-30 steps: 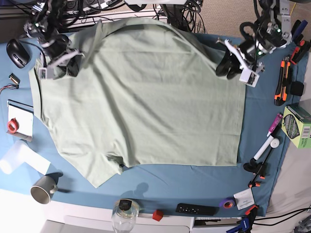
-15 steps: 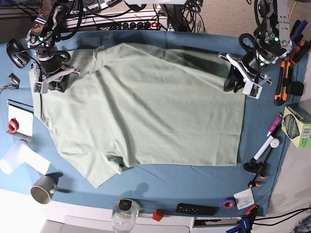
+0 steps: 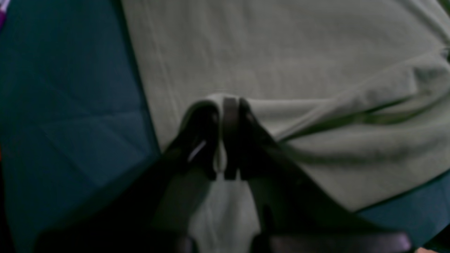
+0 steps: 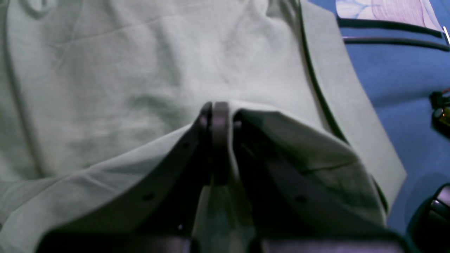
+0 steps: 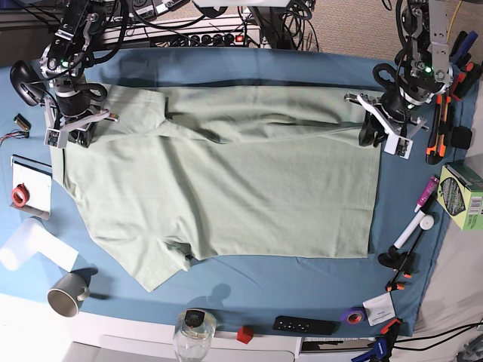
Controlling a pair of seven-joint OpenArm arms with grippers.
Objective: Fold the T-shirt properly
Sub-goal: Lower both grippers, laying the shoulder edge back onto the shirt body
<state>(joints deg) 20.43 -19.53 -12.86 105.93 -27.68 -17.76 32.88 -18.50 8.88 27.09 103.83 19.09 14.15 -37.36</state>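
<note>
Markers (image 5: 419, 215) and cutters (image 5: 438, 124) lie just beyond the left gripper (image 5: 375, 136); a mouse (image 5: 24, 81) sits beside the right gripper (image 5: 74, 130); the T-shirt (image 5: 226, 181) spreads between them on the blue cloth (image 5: 264, 271), long axis gripper to gripper; each pincer is pinched together on its edge.

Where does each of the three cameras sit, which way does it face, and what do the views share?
Base: overhead, facing down at the T-shirt on the blue table cloth; both arms show.
Left wrist: behind the left gripper, facing along it; it is shut on the T-shirt's edge.
Right wrist: behind the right gripper, likewise shut on the T-shirt.
Shared: T-shirt and table cloth appear in all three.
</note>
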